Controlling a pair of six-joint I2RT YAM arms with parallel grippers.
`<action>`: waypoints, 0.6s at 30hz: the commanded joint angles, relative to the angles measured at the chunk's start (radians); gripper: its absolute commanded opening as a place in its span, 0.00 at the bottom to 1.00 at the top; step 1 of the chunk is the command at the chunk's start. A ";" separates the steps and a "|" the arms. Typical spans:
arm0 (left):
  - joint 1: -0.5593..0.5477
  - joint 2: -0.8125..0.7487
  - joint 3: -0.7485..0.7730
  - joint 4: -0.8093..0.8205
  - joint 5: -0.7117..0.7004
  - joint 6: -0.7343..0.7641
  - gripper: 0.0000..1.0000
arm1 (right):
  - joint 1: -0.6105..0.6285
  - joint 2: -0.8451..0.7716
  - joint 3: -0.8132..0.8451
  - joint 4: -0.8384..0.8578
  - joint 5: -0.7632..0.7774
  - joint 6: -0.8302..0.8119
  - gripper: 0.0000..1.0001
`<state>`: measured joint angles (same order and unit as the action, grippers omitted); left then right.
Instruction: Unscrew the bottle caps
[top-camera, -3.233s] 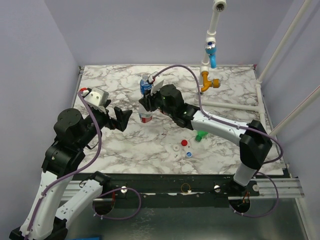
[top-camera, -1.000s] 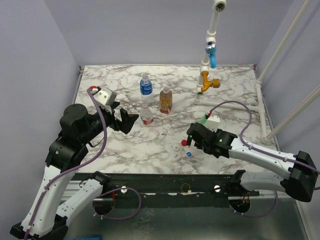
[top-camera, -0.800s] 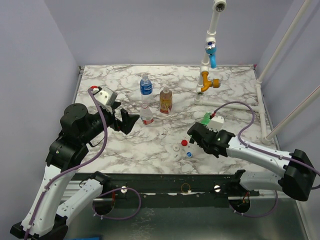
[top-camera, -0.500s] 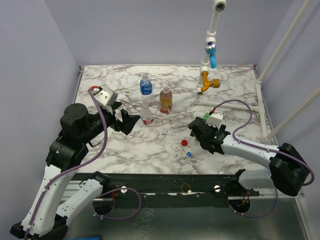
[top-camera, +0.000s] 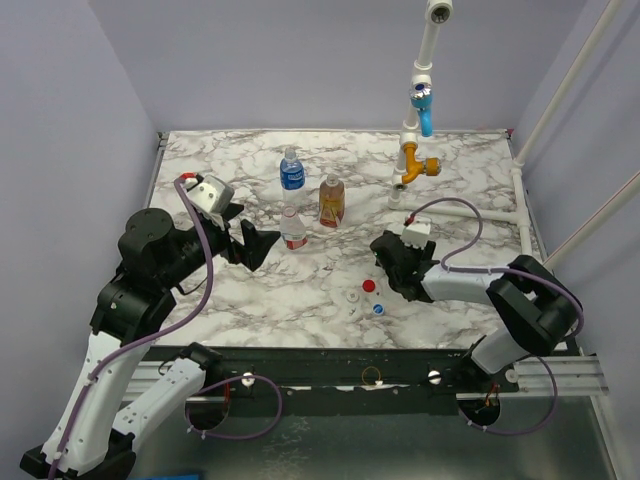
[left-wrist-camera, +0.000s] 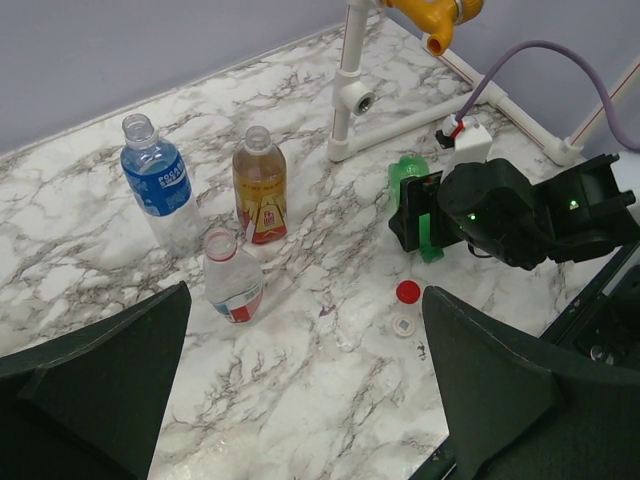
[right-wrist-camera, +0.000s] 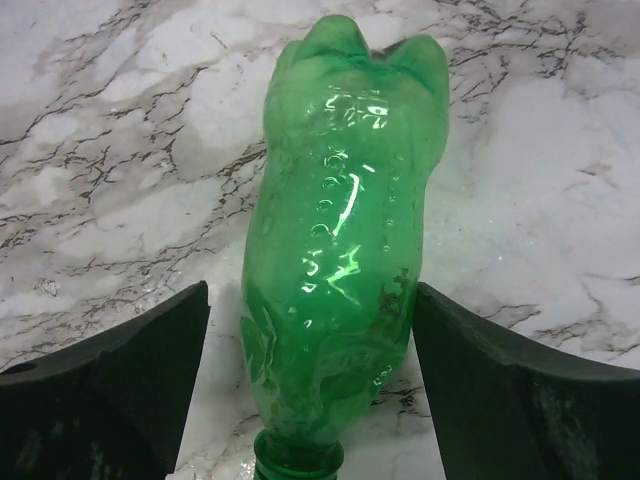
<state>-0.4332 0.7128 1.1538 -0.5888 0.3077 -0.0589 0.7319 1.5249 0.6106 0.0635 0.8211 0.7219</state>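
A green bottle (right-wrist-camera: 340, 230) lies on its side on the marble, base away from the right wrist camera, neck running off the bottom edge. My right gripper (right-wrist-camera: 310, 295) straddles it, open, with a gap on the left side and the right finger close to its wall. Seen from the left wrist, the same green bottle (left-wrist-camera: 412, 172) sticks out behind the right gripper (left-wrist-camera: 428, 215). Three uncapped bottles stand upright: blue-label (top-camera: 291, 170), amber (top-camera: 332, 202) and red-white (top-camera: 292, 231). A red cap (top-camera: 368, 286), a white cap (top-camera: 352, 298) and a bluish-white cap (top-camera: 378, 309) lie loose. My left gripper (top-camera: 262, 243) hovers open, holding nothing.
White pipework with orange (top-camera: 418, 165) and blue (top-camera: 424, 105) fittings rises at the back right. A white pipe (left-wrist-camera: 430, 112) lies along the table behind the green bottle. The table's front edge (top-camera: 370, 348) is just beyond the loose caps.
The right gripper swung from beside the loose caps back and left onto the green bottle, and its jaws have narrowed around it. The left arm has held still.
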 joint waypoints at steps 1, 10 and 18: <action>0.005 -0.016 0.030 0.013 0.038 0.003 0.99 | -0.004 0.039 -0.016 0.077 -0.008 0.014 0.79; 0.004 -0.031 0.029 0.014 0.117 0.054 0.99 | 0.006 -0.125 -0.051 -0.048 -0.060 0.061 0.46; 0.004 -0.024 0.071 0.062 0.150 0.285 0.99 | 0.200 -0.614 -0.058 -0.206 -0.342 -0.159 0.45</action>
<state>-0.4332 0.6895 1.1717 -0.5789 0.4091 0.0662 0.8593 1.1172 0.5499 -0.0406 0.6792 0.6884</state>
